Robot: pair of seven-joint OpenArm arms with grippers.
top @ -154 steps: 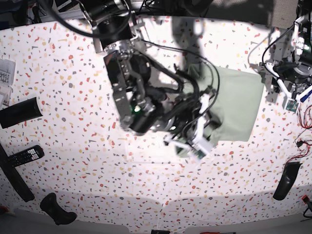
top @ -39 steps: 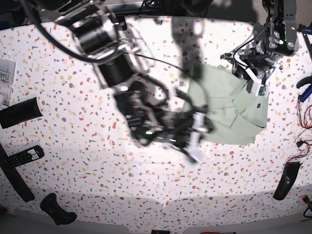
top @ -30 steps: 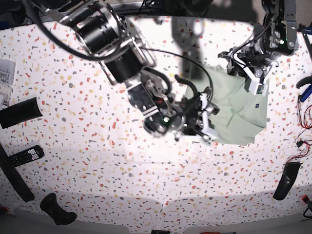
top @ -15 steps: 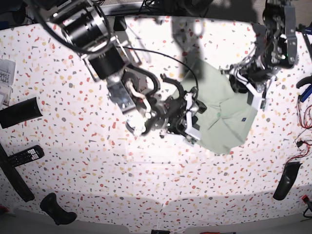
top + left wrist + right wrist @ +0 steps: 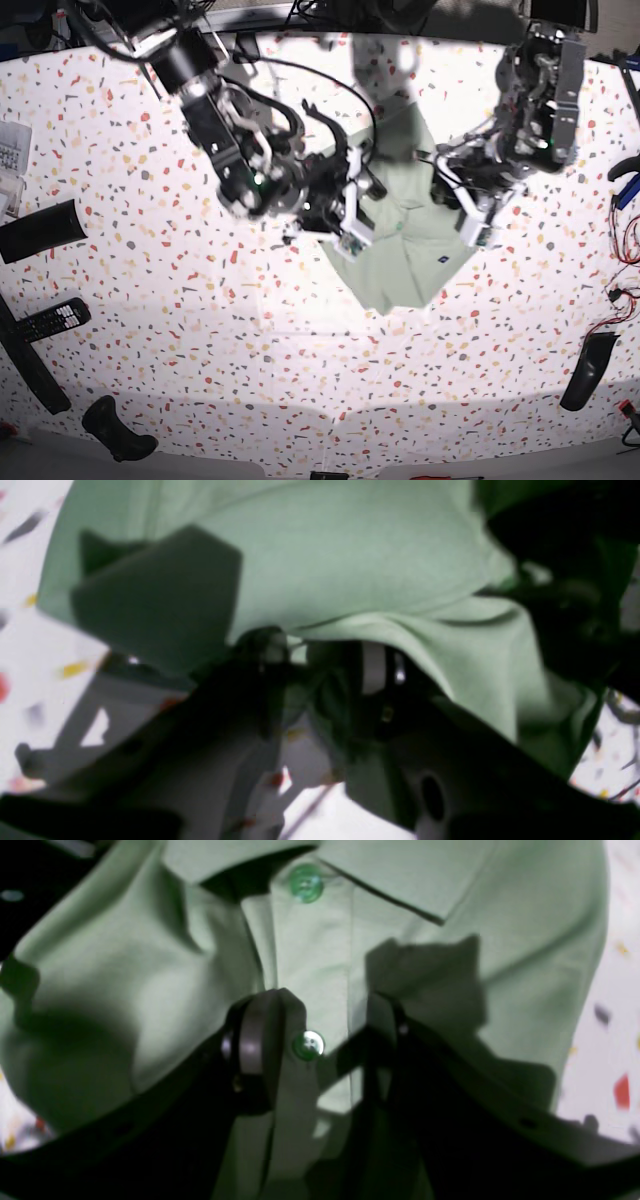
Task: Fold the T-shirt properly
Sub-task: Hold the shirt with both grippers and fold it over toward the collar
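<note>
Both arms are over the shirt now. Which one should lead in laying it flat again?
Probably right: the right gripper is part open over the T-shirt at its button placket, the garment's middle. The left gripper is only over an outer edge.

The left wrist view is blurred throughout: whether the left gripper (image 5: 320, 655) meets the T-shirt (image 5: 350, 555) cannot be made out. In the right wrist view the shirt runs off every edge but the right, and dark gripper (image 5: 320, 1030) parts hide its lower half.

White terrazzo-speckled table (image 5: 150, 300) — brightly lit, dark remote (image 5: 52, 320) near its edge.
</note>
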